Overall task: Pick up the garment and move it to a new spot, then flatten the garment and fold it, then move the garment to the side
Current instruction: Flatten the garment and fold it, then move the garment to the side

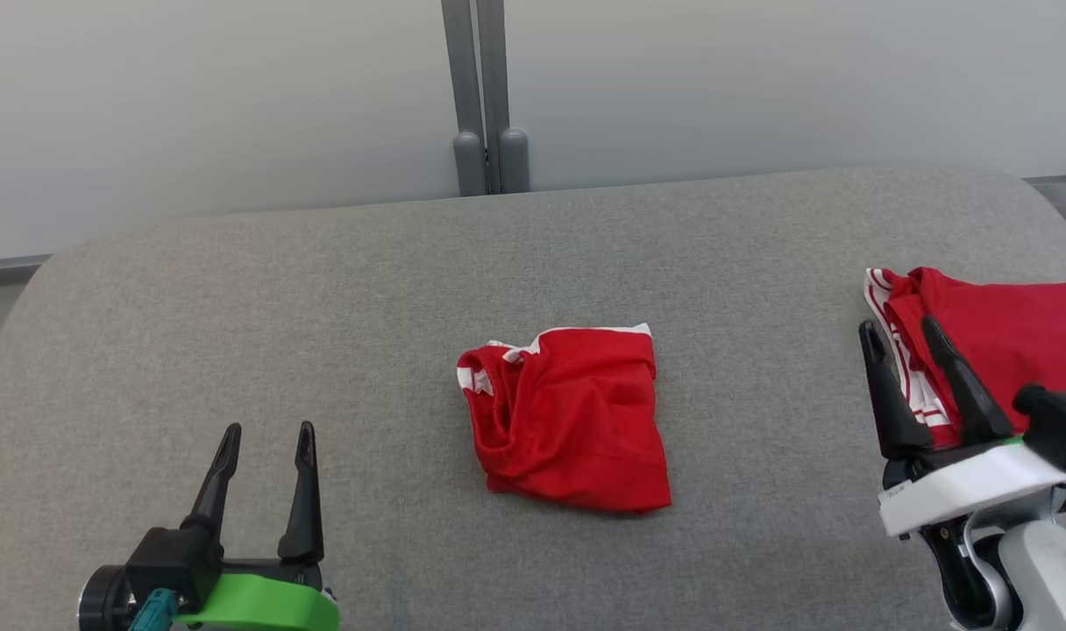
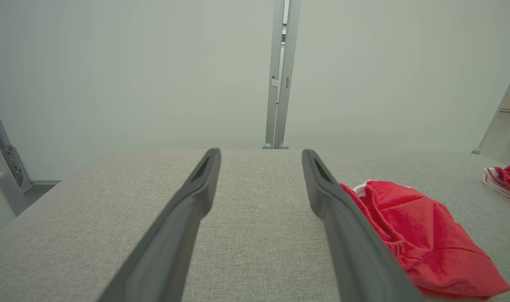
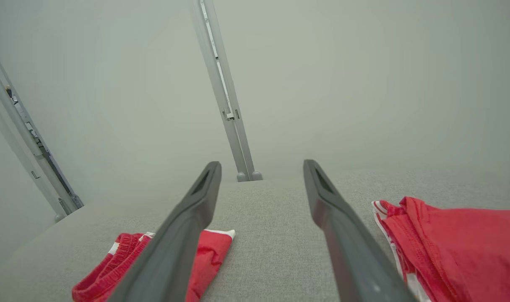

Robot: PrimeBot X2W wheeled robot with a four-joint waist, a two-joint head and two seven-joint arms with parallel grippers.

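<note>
Red garment [image 1: 568, 416] lay bunched mid grey padded surface [image 1: 323, 289]. Left gripper [image 1: 269, 429] jaws apart, empty, well left of it. Right gripper [image 1: 898, 326] jaws apart, empty, just beside second red garment [image 1: 1006, 333] at right edge.

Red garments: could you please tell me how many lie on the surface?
2: a crumpled garment at the surface's middle; a second garment at its right edge, partly behind the right gripper.

We see a grey upholstered table [image 1: 323, 307]: one red garment [image 1: 572, 421] at centre frame, a striped red garment [image 1: 1015, 324] far right.
</note>
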